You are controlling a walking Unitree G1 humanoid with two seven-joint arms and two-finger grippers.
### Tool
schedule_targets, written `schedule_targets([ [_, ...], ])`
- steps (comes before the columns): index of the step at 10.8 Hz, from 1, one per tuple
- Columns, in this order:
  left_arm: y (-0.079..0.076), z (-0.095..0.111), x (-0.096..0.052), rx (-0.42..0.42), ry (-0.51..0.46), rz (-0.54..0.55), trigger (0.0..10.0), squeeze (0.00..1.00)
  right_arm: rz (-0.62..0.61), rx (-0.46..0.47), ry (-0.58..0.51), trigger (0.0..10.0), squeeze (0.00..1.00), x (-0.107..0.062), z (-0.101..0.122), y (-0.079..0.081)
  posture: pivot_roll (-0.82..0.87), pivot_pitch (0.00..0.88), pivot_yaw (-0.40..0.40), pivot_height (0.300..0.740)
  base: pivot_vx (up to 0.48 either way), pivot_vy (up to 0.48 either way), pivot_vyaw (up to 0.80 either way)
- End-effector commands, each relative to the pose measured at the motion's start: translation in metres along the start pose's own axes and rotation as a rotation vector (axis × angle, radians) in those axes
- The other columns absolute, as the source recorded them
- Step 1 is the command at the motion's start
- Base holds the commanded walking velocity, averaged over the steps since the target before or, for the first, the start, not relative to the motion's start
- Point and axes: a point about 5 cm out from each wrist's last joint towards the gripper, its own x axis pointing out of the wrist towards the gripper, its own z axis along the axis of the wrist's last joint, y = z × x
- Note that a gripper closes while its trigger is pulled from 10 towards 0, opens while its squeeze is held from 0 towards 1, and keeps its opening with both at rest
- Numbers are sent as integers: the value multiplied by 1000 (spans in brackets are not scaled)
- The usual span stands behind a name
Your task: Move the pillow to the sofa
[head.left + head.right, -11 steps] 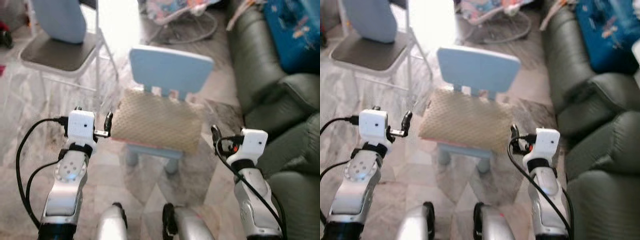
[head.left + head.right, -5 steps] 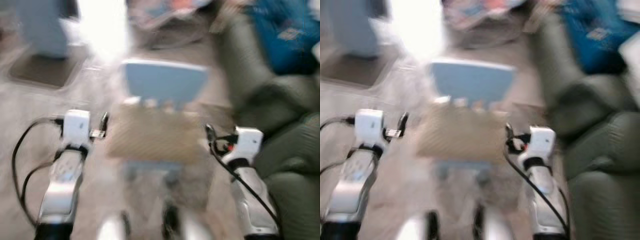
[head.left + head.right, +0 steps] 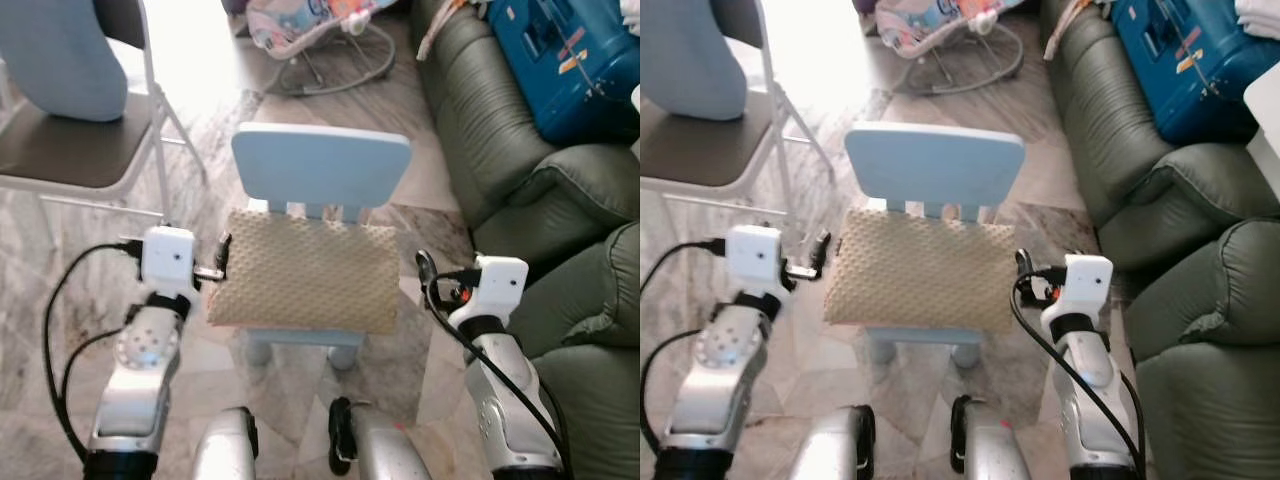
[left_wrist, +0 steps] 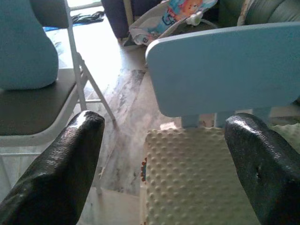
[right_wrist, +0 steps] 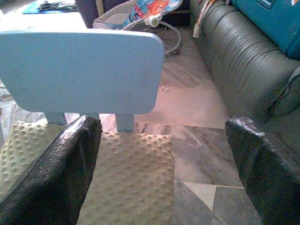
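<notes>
Holding both arms forward, we have our left gripper (image 4: 159,173) at ten o'clock and our right gripper (image 5: 161,168) at two o'clock, each with its fingers spread wide apart and clamped on nothing. Between them, at twelve o'clock, the beige bumpy pillow (image 3: 305,272) lies flat on the seat of a small pale blue chair (image 3: 320,167), its far edge against the chair's backrest. Our left gripper sits just beside the pillow's left edge, our right gripper just off its right edge; whether either touches we cannot tell. At three o'clock the dark green sofa (image 3: 560,210) runs along the side, with a blue case (image 3: 565,55) on it farther off. At ten o'clock stands a folding chair (image 3: 75,150). Farther out at twelve o'clock a baby bouncer (image 3: 315,30) rests on the marble floor (image 3: 420,345).
</notes>
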Motion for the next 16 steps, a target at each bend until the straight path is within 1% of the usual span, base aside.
schedule_targets([
  [1, -1, -1, -4, 3, -1, 4, 10000, 0, -11, -5, 10, 10000, 0, -4, -2, -5, -9, 266, -50, 740, 0, 0, 0],
  [2, -1, -2, -5, 32, -2, 6, 10000, 0, -7, -6, 10, 10000, 0, -5, -2, -4, -9, 267, -52, 740, 0, 0, 0],
  [3, -2, -3, -5, 28, 1, 0, 10000, 0, -5, -7, 13, 10000, 0, -5, -2, -4, -10, 270, -54, 740, 0, 0, 0],
  [6, -4, -4, -7, 34, 7, 6, 10000, 0, 2, -6, 16, 10000, 0, -6, -2, -3, -11, 280, -56, 682, 0, 0, 0],
  [10, -3, -5, -8, 32, 12, 13, 10000, 0, 7, -4, 12, 10000, 0, -6, -1, -2, -13, 287, -57, 618, 0, 0, 0],
  [12, -5, -4, -6, 31, 6, 24, 10000, 0, 11, -7, 12, 10000, 0, -5, -1, -2, -13, 283, -58, 618, 0, 0, 0],
  [13, -4, -2, -5, 53, -13, 37, 10000, 0, 12, -6, 13, 10000, 0, -5, -1, -2, -15, 277, -60, 618, 0, 0, 0],
  [14, -3, -1, -2, 34, -8, 58, 10000, 0, 18, -6, 11, 10000, 0, -4, 0, 0, -16, 278, -60, 618, 0, 0, 0],
  [15, -2, 1, 0, 44, -12, 81, 10000, 0, 27, -3, 10, 10000, 0, -3, 0, 1, -16, 274, -61, 618, 0, 0, 0],
  [16, -3, 0, 0, 42, -7, 75, 10000, 0, 30, 8, 9, 10000, 0, -2, 1, 3, -18, 275, -60, 618, 0, 0, 0],
])
